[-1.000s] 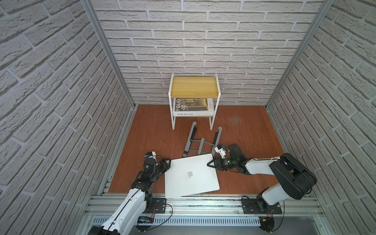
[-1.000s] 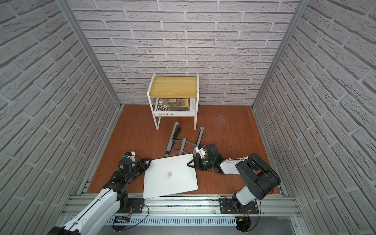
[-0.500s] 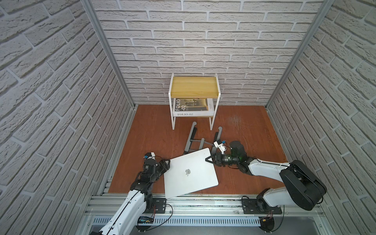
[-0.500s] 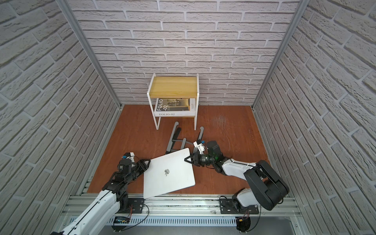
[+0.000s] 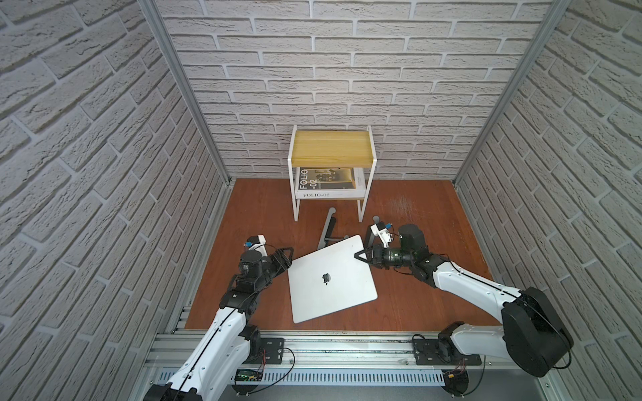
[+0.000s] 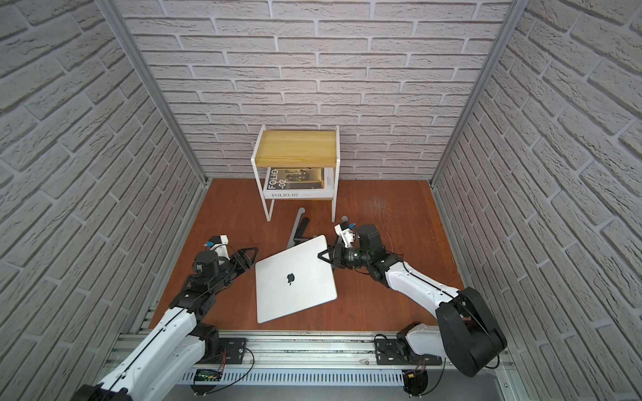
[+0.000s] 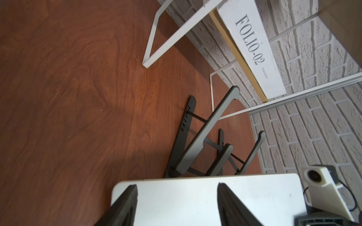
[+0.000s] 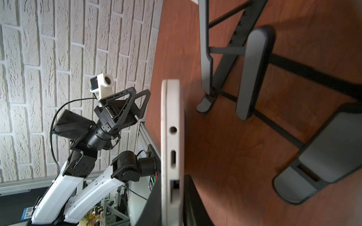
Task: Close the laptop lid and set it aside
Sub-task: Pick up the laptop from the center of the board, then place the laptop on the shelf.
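Right gripper (image 5: 359,255) pinches edge of folded thin silver-white laptop (image 5: 333,291) | left gripper (image 5: 287,259) fingers parted, just beside | you carry low, slowly, clear of grey folding metal stand (image 5: 328,229).

A yellow-topped shelf (image 5: 331,147) at the worktop's (image 5: 417,215) far edge holds a FOLIO-02 book (image 5: 330,194). A grey stand (image 5: 327,227) lies just before it.

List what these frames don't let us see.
- Screen and keys of the laptop: shut inside, every view.
- Near end of the stand: behind the laptop, both top views.
- Small print under FOLIO-02 on the book: too small, left wrist view.
- Finger bases of the right end effector: cut by the frame edge, right wrist view.
- Whether the left end effector touches the laptop: unclear in any view.
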`<act>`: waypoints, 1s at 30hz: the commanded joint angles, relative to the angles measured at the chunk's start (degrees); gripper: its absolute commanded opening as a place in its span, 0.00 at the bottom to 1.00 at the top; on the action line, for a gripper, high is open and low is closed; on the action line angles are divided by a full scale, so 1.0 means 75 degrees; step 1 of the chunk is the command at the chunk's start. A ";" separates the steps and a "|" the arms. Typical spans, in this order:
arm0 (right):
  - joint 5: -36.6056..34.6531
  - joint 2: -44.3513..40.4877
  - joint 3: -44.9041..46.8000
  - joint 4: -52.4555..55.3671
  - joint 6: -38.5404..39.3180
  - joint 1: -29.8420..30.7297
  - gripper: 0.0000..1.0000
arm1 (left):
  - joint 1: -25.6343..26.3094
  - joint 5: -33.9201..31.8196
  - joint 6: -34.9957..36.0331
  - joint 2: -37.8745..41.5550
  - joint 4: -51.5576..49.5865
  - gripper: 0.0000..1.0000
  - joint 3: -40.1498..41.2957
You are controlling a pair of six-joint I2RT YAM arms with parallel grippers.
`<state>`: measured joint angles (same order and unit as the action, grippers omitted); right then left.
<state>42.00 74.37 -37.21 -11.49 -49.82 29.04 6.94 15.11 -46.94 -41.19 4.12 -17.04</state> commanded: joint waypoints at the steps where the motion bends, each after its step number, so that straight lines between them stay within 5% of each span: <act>1: 0.0813 -0.0380 -0.0608 -0.0725 0.0061 -0.0175 0.03 | -0.0407 0.0325 0.0200 0.0008 0.0389 0.69 -0.0225; 15: 0.2013 0.0122 -0.2082 -0.1825 -0.0774 -0.0705 0.03 | -0.1146 0.0692 0.0049 -0.0954 0.1389 0.72 -0.0571; 30: 0.2474 0.1147 -0.5374 -0.0581 -0.0375 -0.1231 0.03 | -0.1187 0.0732 0.0091 -0.0965 0.1501 0.72 -0.0607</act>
<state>55.33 83.11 -71.57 -9.69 -51.68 19.84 -1.56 19.84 -46.57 -48.36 12.45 -20.45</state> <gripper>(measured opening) 0.194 0.721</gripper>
